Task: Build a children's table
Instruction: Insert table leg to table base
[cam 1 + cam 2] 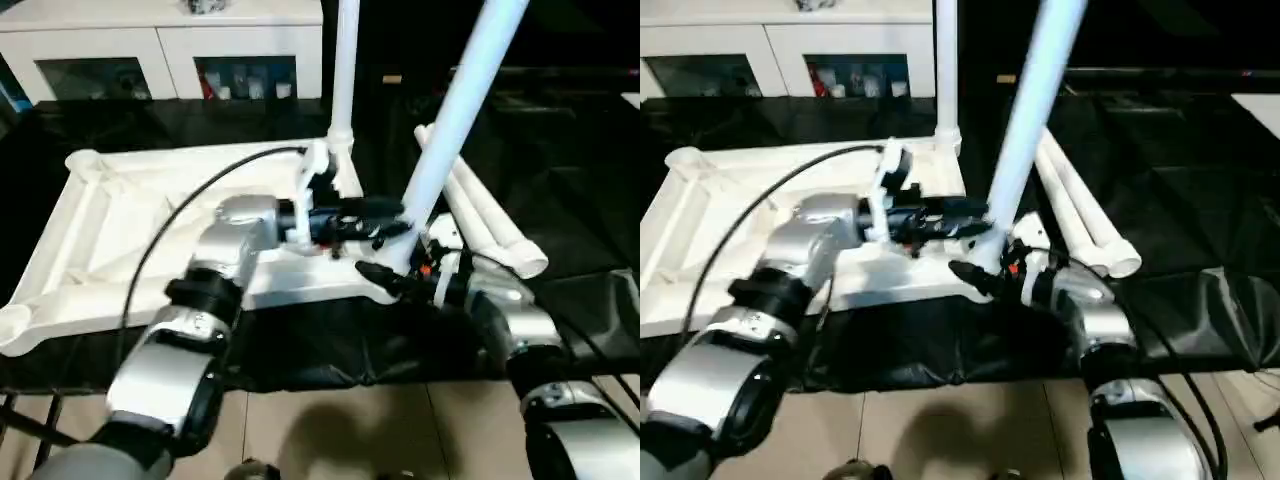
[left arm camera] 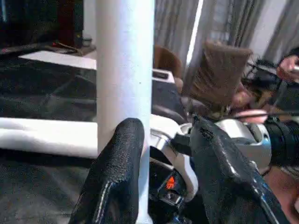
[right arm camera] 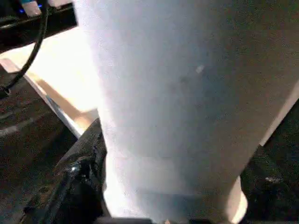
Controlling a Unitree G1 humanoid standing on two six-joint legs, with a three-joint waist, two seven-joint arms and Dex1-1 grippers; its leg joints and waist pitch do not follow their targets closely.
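top (image 1: 110, 215): white tabletop lying upside down on the black cloth, ribbed underside facing up. It sits just past the left gripper, and that arm reaches across its near edge.
tilted leg (image 1: 455, 115): long white tube standing at the top's near right corner, leaning away to the right as it goes up. Its lower end sits right between the two grippers.
far leg (image 1: 345, 75): already upright in the corner socket just beyond the left gripper, looks straight.
spare legs (image 1: 490, 225): two more white tubes lying on the cloth just beyond the right gripper, side by side and touching.
left gripper (image 1: 375, 215): comes in from the left, fingers (image 2: 117, 177) parted. In the wrist view one finger lies against the tilted leg, the other stands clear of it, so it's not clamped on.
right gripper (image 1: 385, 280): low down at the foot of the tilted leg, coming in from the right. Fingers stand partly open with the tube between them, one each side in the wrist view. I wouldn't call that a hold on the leg yet.
cloth (image 1: 560, 150): black sheet under everything, hanging over the near edge below both grippers.
cabinet (image 1: 160, 45): white, glass doors, well beyond the top at the back.
floor (image 1: 380, 430): pale tiles under the forearms.
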